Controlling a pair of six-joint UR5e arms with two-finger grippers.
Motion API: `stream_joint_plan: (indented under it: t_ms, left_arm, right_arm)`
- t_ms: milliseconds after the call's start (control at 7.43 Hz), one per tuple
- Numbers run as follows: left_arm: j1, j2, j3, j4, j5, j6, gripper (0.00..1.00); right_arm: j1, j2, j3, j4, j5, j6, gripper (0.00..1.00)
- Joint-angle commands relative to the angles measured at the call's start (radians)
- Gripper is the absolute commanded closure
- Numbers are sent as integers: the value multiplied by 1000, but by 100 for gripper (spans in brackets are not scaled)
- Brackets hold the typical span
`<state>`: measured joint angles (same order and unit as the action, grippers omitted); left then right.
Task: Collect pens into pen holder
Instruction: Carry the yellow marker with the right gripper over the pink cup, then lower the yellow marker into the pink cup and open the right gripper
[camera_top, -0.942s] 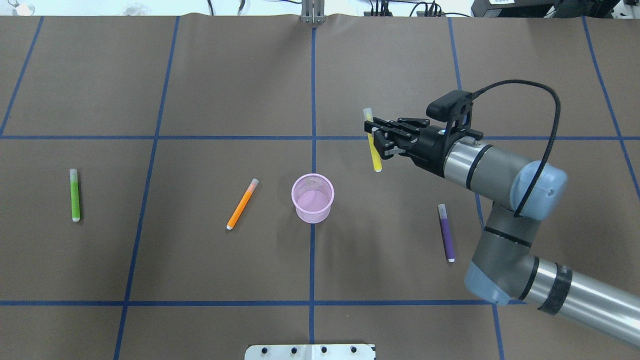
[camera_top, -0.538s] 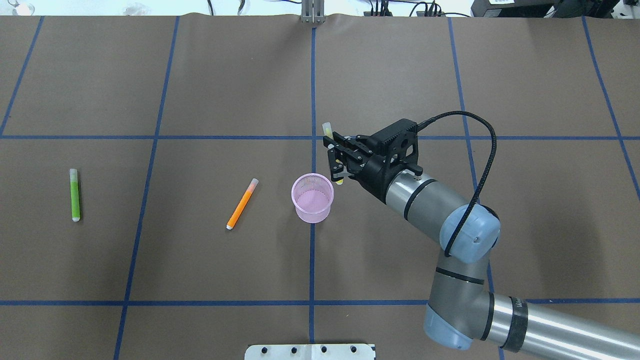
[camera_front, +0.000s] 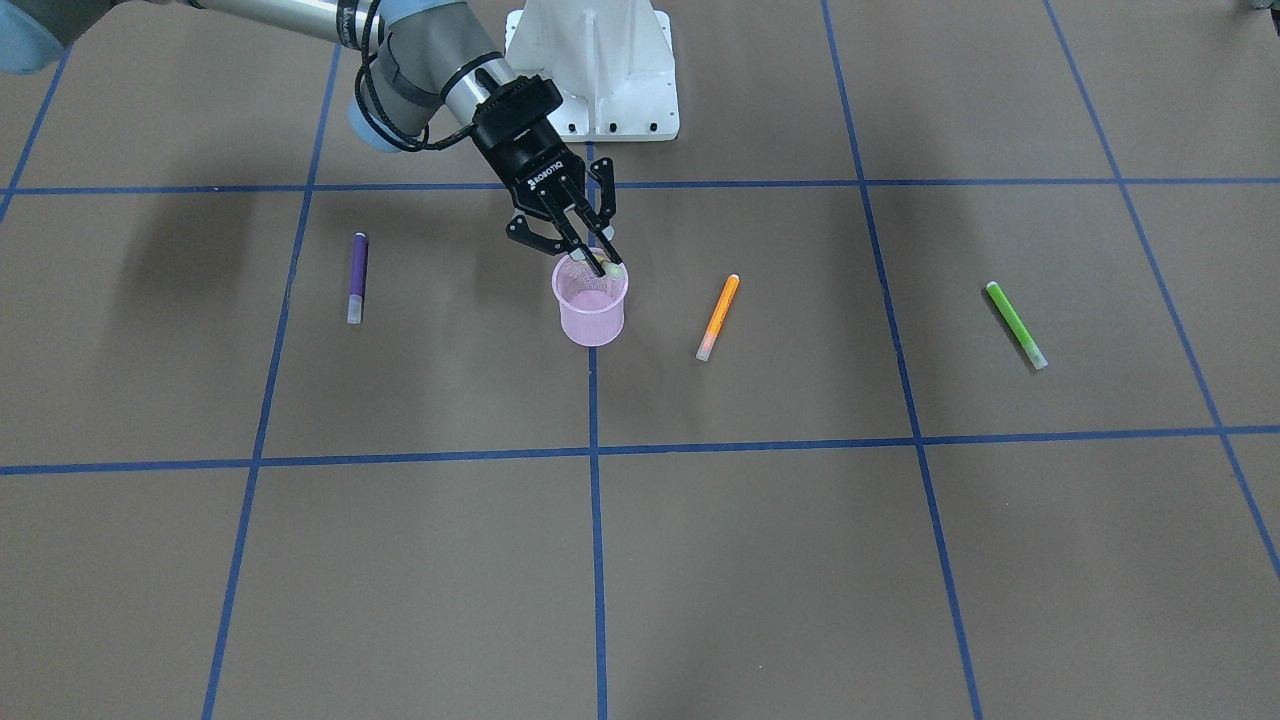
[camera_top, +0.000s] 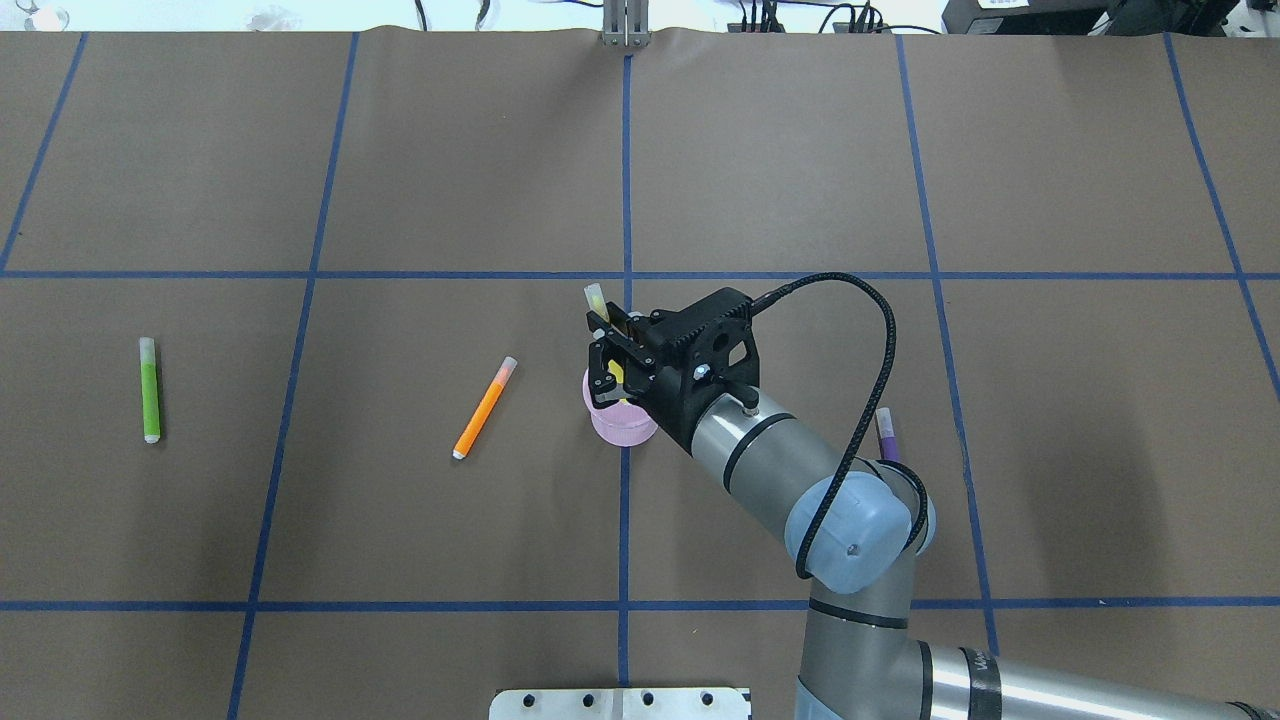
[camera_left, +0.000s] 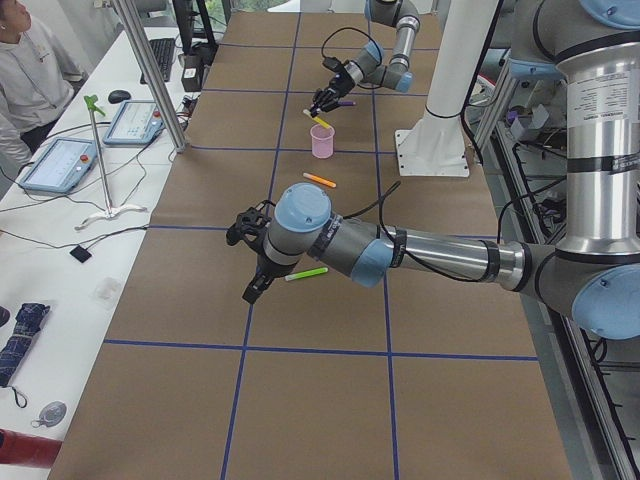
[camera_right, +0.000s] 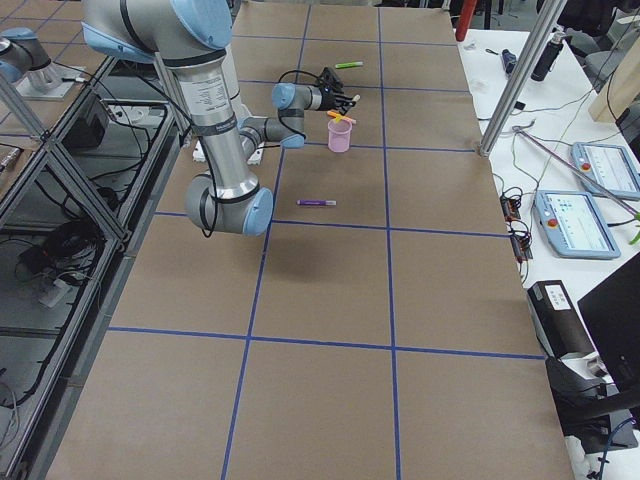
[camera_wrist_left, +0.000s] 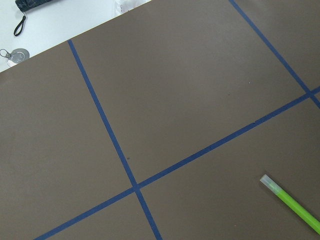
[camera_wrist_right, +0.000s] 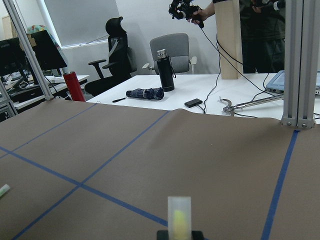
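The table (camera_top: 400, 150), covered in brown paper with a blue tape grid, carries all the items. The right arm (camera_top: 800, 480) reaches across it, and the right gripper (camera_top: 603, 358) is poised over the table's middle, its fingers (camera_front: 596, 262) clamped on the yellow pen (camera_top: 594, 298). This pen stands tilted in the grip, pale cap uppermost and pointing away from the robot. The left arm (camera_left: 440, 255) appears only in the side view. Its left gripper (camera_left: 254, 282) hangs low above the paper, and the jaws are wide apart. The pen holder (camera_front: 592, 310) stands upright directly beneath the right gripper's fingertips, with the yellow pen's lower end at its mouth; whether it has entered cannot be determined. The orange pen (camera_top: 484, 408) lies flat near the right gripper, on the robot's left of it. The green pen (camera_top: 149, 390) lies well apart on the same side, just beside the left gripper. The purple pen (camera_front: 357, 277) lies on the opposite side, behind the right gripper and partly under the arm.
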<state>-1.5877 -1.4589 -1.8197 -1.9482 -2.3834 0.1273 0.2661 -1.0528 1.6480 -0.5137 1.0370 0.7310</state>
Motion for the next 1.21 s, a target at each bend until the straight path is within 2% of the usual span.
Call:
stream_joint_plan:
  t_ms: [0, 135, 269, 538, 673, 808, 942, 1077]
  left_arm:
    - [0, 0, 0, 0, 1, 0, 0]
    - [0, -1, 0, 0, 1, 0, 0]
    - [0, -1, 0, 0, 1, 0, 0]
    - [0, -1, 0, 0, 0, -1, 0]
    - [0, -1, 0, -2, 0, -1, 0]
    - [0, -1, 0, -2, 0, -1, 0]
    - [0, -1, 0, -2, 0, -3, 0]
    - [3, -1, 0, -2, 0, -32, 0]
  right_arm:
    - [-13, 2, -7, -37, -29, -2, 100]
    - [-13, 4, -11, -43, -31, -2, 100]
    - [-13, 5, -11, -43, -32, -1, 82]
    - [-13, 7, -17, -42, -35, 11, 15]
    - [-13, 10, -16, -42, -46, 14, 2]
    - [-10, 11, -10, -63, -48, 24, 1]
    - [17, 20, 10, -169, -46, 104, 1]
    - [60, 51, 66, -368, -16, 189, 1]
